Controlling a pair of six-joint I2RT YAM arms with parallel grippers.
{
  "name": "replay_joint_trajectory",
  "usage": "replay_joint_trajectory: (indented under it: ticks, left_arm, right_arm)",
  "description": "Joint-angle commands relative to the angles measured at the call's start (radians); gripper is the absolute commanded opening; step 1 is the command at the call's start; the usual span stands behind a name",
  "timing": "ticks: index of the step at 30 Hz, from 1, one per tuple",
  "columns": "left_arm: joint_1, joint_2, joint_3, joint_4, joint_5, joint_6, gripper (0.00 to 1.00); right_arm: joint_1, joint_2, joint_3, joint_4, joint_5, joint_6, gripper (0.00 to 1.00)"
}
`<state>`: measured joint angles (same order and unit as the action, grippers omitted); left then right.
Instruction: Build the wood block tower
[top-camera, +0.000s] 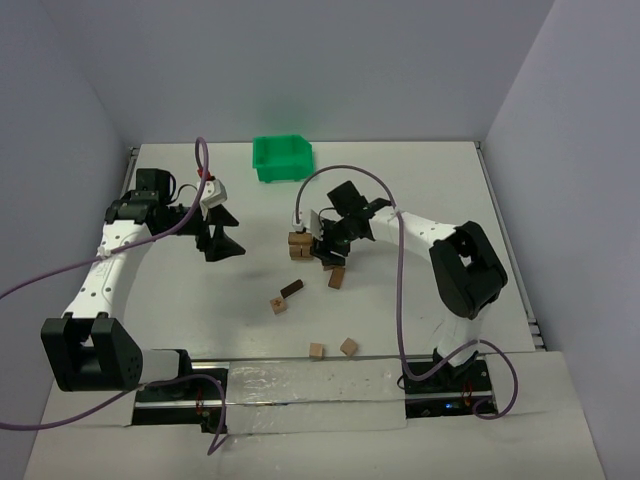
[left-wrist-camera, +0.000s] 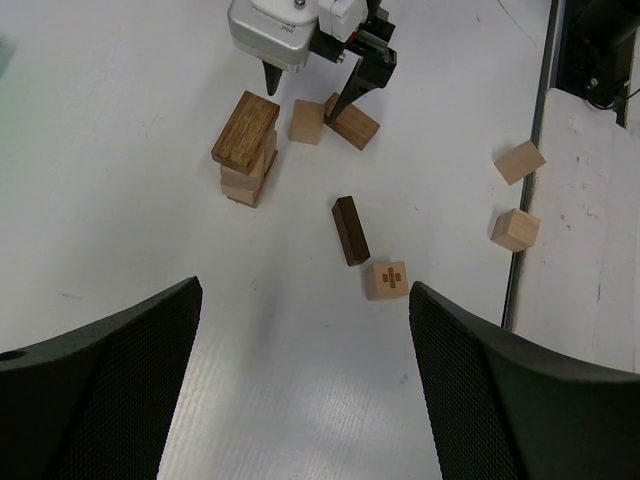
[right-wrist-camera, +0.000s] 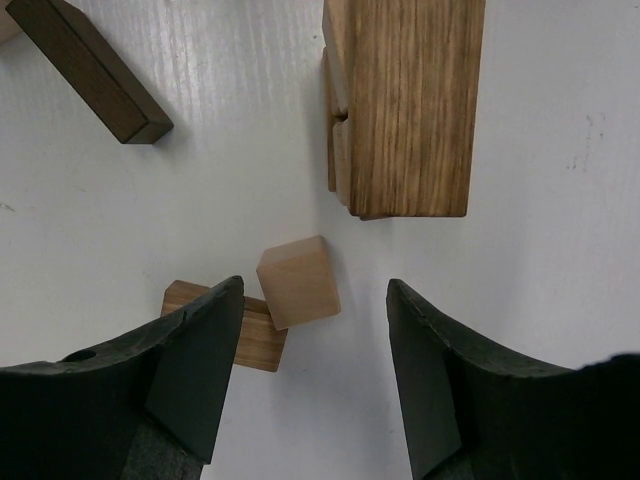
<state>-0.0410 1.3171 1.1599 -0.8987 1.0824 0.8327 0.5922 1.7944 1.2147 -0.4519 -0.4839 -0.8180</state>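
Note:
The wood block tower (top-camera: 297, 245) is a short stack of tan blocks with a brown bar on top (left-wrist-camera: 247, 140), standing mid-table (right-wrist-camera: 405, 100). My right gripper (top-camera: 326, 256) hangs just right of it, jaws open around a tan cube (right-wrist-camera: 298, 282) that rests on the table, with gaps on both sides. A tan bar (right-wrist-camera: 255, 338) lies partly under one finger (right-wrist-camera: 205, 350). My left gripper (top-camera: 222, 238) is open and holds nothing, well left of the tower. Loose on the table lie a dark bar (left-wrist-camera: 350, 230) and a cube with a cross mark (left-wrist-camera: 386, 280).
A green bin (top-camera: 281, 158) stands at the back centre. Two tan cubes (top-camera: 317, 350) (top-camera: 348, 346) lie near the front edge, beside the metal rail. The right gripper (left-wrist-camera: 310, 95) shows in the left wrist view, over the cube (left-wrist-camera: 307, 121).

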Motion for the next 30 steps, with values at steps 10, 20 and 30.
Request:
replay_joint_trajectory:
  ticks: [10, 20, 30]
  left_arm:
    - [0.006, 0.017, 0.069, -0.019, 0.030, 0.051, 0.90]
    - [0.006, 0.025, 0.084, -0.043, 0.007, 0.078, 0.91]
    - [0.006, 0.028, 0.087, -0.059, 0.001, 0.097, 0.91]
  right_arm:
    - [0.001, 0.059, 0.094, -0.137, 0.005, -0.089, 0.67]
    - [0.008, 0.083, 0.124, -0.180, -0.001, -0.125, 0.64]
    - [0.023, 0.094, 0.123, -0.229, 0.011, -0.184, 0.57]
